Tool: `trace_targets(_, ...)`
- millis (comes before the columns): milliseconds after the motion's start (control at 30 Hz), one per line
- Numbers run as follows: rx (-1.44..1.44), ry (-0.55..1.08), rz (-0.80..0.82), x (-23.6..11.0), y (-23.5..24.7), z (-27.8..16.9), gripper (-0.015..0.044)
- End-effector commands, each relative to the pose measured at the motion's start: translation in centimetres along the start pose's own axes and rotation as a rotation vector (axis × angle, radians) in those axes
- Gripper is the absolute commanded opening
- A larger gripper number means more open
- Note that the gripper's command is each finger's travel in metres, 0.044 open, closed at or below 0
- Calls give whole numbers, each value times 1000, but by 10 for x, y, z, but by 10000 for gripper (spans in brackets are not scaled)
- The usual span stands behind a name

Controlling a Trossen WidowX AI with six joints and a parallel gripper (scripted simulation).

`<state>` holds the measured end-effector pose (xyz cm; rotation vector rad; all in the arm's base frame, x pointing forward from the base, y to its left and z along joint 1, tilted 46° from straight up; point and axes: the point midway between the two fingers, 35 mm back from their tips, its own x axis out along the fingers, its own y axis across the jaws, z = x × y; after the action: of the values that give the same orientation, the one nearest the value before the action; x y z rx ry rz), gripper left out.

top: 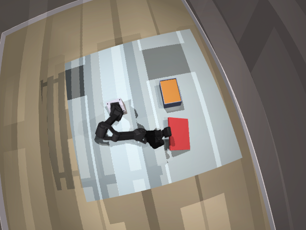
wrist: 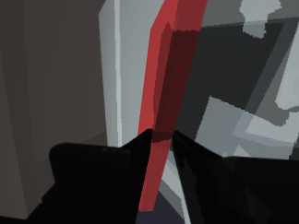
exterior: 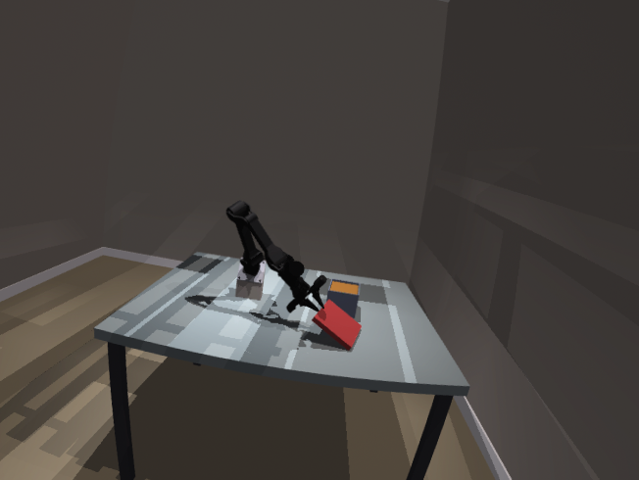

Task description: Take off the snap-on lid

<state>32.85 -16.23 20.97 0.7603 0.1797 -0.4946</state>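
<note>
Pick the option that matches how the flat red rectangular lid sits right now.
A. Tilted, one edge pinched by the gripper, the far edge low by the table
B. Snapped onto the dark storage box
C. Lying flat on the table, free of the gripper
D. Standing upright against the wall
A: the exterior view shows the flat red rectangular lid slanted, its raised edge in the gripper, apart from the open orange-lined dark storage box.

Table (exterior: 413,371): grey top with lighter and darker stripes and blocks, curved front edge, 2 black legs in view at the front.
Floor (exterior: 41,330): brown wood-look planks in mixed tan shades.
Walls (exterior: 516,155): dark grey-brown, meeting in a corner behind the table.
Baseboard (exterior: 51,273): pale strip where wall meets floor.
</note>
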Motion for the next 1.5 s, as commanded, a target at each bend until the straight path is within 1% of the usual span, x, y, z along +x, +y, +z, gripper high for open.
trace_targets(0,-4,14,-27,6,-11,-5,0)
trace_targets(800,-5,14,-27,17,-26,-6,0)
trace_targets(833,-3,10,-20,14,-19,-2,26)
trace_targets(1133,-5,13,-27,14,-19,-2,262)
trace_targets(1167,-5,13,-27,14,-19,-2,275)
trace_targets(1200,-5,13,-27,14,-19,-2,275)
trace_targets(1400,-5,14,-27,5,-25,-2,432)
trace_targets(1467,-6,14,-27,2,-28,-2,440)
